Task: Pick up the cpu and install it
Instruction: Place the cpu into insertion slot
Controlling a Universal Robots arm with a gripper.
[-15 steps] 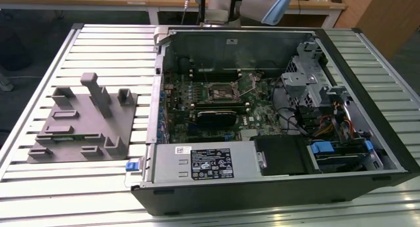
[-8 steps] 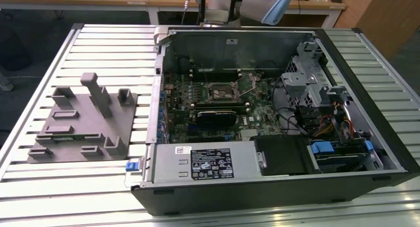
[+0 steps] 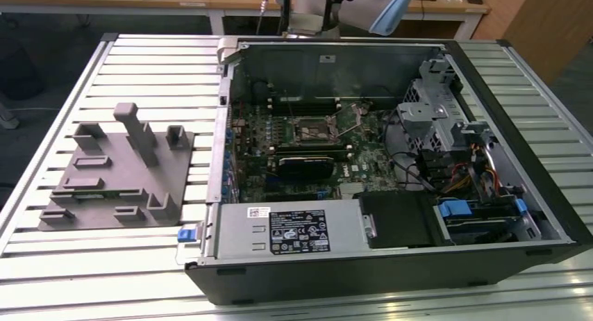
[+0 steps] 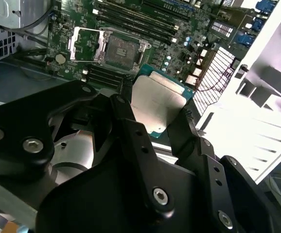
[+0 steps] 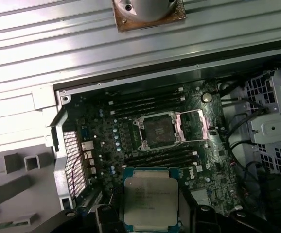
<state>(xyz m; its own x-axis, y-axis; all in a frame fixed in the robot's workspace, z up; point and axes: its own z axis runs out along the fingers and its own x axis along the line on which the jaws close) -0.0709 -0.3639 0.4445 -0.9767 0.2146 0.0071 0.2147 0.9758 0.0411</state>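
Though the grey tray (image 3: 116, 171) lies at the exterior view's left on the slatted table (image 3: 157, 71), the cpu (image 4: 157, 102) is not on it. In both wrist views the black jaws grip the chip by two opposite edges, held wide apart by its width, with its silver metal top facing the cameras. It hangs in the air over the green motherboard (image 5: 106, 145) inside the open computer case (image 3: 389, 265), which stands just to the right of the tray in the exterior view. Near the middle of that board sits the socket (image 5: 159, 132). Its metal load plate (image 5: 193, 127) is folded back, and the dark square inside looks bare. The cpu is near the socket but clearly apart from it, neither touching it nor squarely above it. So I judge the pick-up done and the installation not yet done: the chip is not seated and the plate is not closed. Farther right, the drive cage (image 3: 435, 105) and its cables stand well apart from the chip.
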